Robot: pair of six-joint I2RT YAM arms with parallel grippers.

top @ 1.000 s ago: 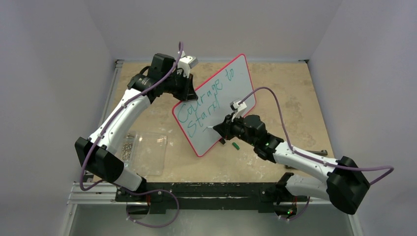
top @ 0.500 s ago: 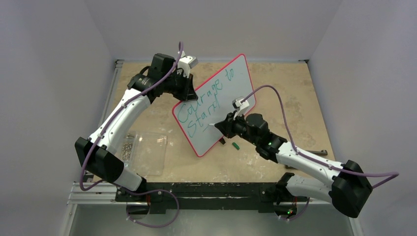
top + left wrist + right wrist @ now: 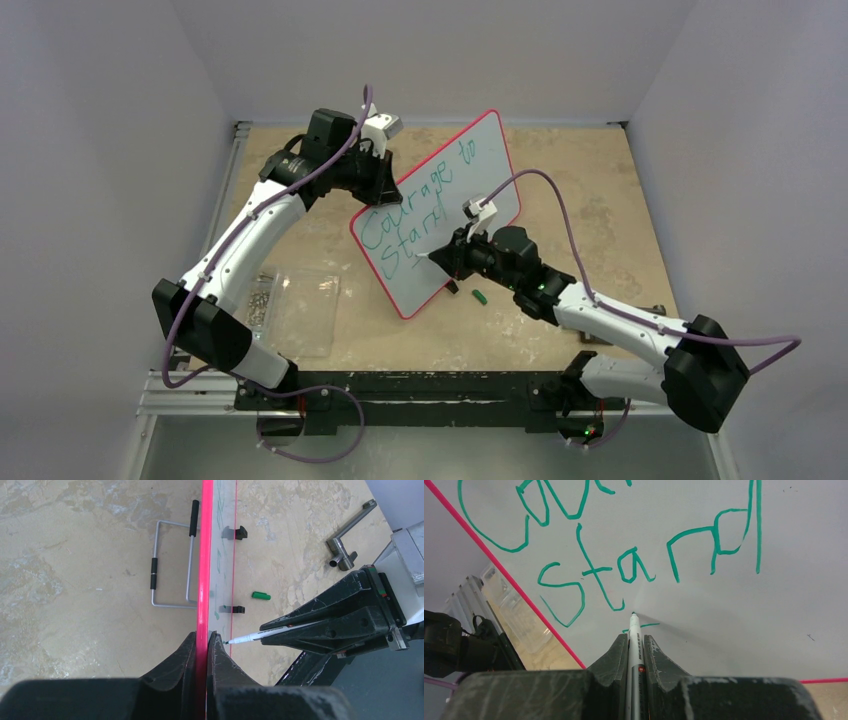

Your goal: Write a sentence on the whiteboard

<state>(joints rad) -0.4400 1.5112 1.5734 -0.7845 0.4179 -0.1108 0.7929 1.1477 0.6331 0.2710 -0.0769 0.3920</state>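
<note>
- Now: left gripper clamped on the red-pink rim of the glossy white rectangular whiteboard — board propped tilted mid tan table, unmoved.
- Also, right gripper pinching white-barrelled green marker — shifted slightly left since a second ago.
- Tip just below "Stand" in teal-green handwritten sentence; contact unclear.

Left arm is folding at the elbow and reaching toward 1 o'clock, its tool pinching the whiteboard rim. Right arm is extending low toward 10 o'clock, its tool clamping a marker.
</note>
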